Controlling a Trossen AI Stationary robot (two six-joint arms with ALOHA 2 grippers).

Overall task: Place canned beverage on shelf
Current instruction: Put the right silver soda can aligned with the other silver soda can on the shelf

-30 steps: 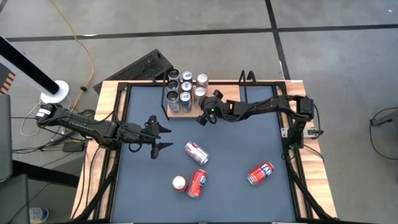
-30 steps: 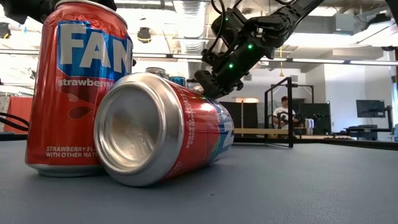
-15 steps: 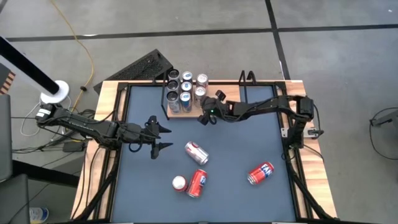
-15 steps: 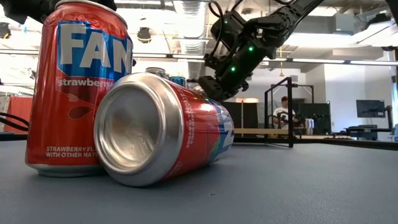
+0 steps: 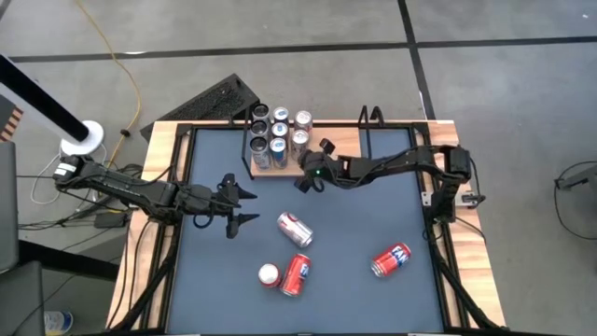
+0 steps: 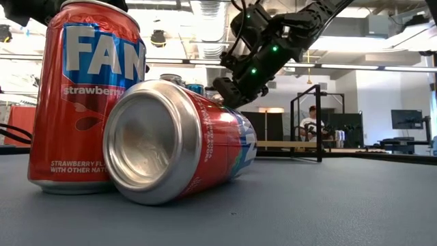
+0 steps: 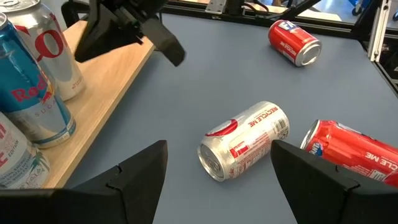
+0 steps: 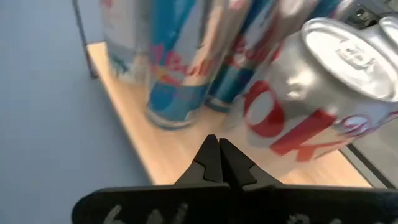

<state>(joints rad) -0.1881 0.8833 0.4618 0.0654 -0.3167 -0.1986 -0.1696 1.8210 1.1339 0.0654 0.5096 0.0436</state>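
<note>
We see the right gripper (image 5: 302,180) just beside the shelf (image 5: 277,168), at the middle of the shelf's front edge. Its 2 fingers are pressed tight together with nothing between them, and in the right wrist view the closed tips (image 8: 218,163) point at the bare wood in front of a silver and red can (image 8: 323,93) and 2 blue cans. We cannot tell whether the tips touch the board.

The shelf sits at 12 o'clock on the table (image 5: 401,219), against the far rim, and holds 8 upright cans in 3 rows of 3, 3 and 2.

The left gripper (image 5: 244,205) hangs over the table at about 9 o'clock, well apart from the shelf. Its jaws stand partly open and grip nothing. Its fingers (image 7: 134,176) frame a silver can (image 7: 244,140) that lies on its side just beyond them, at 4 o'clock from the gripper, untouched.

We count 3 more red cans on the table: one upright (image 5: 269,274) and one lying (image 5: 296,274) just beside it at 6 o'clock, and another lying (image 5: 391,260) towards 4 o'clock.
</note>
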